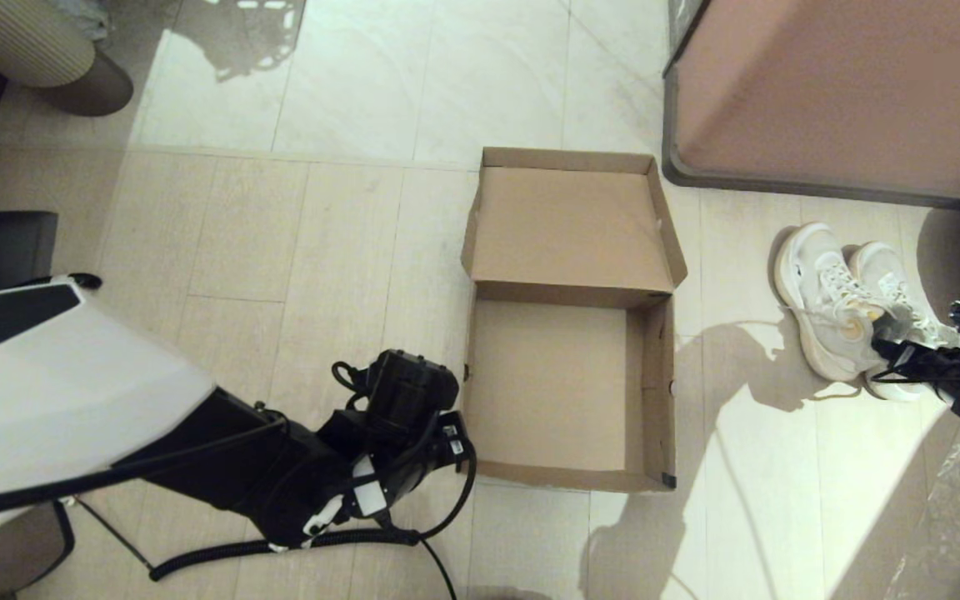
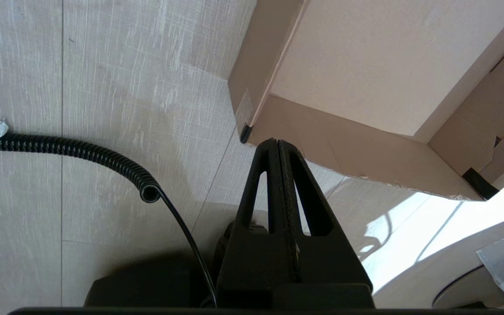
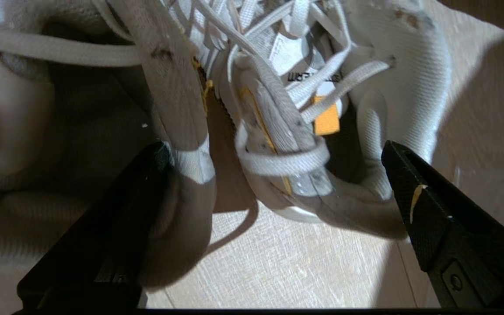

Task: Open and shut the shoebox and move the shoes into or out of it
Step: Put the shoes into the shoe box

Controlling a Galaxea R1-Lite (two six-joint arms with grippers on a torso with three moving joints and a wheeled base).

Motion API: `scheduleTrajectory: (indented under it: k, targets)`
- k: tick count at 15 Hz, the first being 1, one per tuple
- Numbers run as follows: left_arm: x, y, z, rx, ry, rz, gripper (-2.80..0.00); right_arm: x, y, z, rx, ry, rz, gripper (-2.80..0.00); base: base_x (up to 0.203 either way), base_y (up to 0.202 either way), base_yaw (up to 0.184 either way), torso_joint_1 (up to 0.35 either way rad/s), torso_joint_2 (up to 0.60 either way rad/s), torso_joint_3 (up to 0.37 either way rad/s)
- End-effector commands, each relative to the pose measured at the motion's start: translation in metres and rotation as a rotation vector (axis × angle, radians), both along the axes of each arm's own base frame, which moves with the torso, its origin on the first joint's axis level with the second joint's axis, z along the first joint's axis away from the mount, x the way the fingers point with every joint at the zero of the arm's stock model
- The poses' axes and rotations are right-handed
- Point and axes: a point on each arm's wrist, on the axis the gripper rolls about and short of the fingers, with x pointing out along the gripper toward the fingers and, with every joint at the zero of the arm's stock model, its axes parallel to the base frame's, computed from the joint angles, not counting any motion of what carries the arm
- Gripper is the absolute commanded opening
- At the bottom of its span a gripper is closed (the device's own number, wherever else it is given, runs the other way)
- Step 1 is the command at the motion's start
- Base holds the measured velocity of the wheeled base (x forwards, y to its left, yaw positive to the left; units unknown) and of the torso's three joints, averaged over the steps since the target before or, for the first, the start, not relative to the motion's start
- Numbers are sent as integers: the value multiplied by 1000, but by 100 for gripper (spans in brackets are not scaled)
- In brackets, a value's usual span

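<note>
- Cardboard shoebox [image 1: 572, 392] lies open, empty, just beyond the pinched-shut, empty left gripper [image 2: 277, 146].
- Right gripper [image 3: 274, 175] gapes wide, straddling both sneakers' [image 1: 851, 308] heels.
- Loose laces could snag a finger, dragging the pair askew.

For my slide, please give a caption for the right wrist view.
Open right tool straddling the heels of the shoes on the floor, not yet gripping.

Head view looks steeply down on the floor. Left wrist view sits close to the shoebox [image 2: 365, 87] corner, shared with head view; right wrist view close above the shoes [image 3: 278, 109].
</note>
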Motion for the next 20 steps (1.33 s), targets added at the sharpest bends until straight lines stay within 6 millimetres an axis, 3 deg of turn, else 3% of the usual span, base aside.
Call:
scheduleTrajectory:
  k: [1,3,4,7,10,16,20]
  targets:
    - [1,1,0,-4,-2,7,-280,9,0,-16,4,23,11,0,0,0,0,0,0,0]
    - [1,1,0,-4,-2,9,-280,12,3,-20,10,33,21,0,0,0,0,0,0,0]
    - [1,1,0,-2,0,9,-280,13,5,-22,11,36,25,-280,0,0,0,0,0,0]
    - [2,2,1,-5,-4,11,-280,21,8,-32,14,41,37,-280,0,0,0,0,0,0]
    - [0,3,4,-11,-8,11,-280,26,7,-25,26,62,36,-280,0,0,0,0,0,0]
    - [1,1,7,-29,-28,8,-280,7,17,50,35,54,51,-280,0,0,0,0,0,0]
    - [-2,3,15,-42,-46,5,-280,-33,41,95,78,91,100,-280,0,0,0,0,0,0]
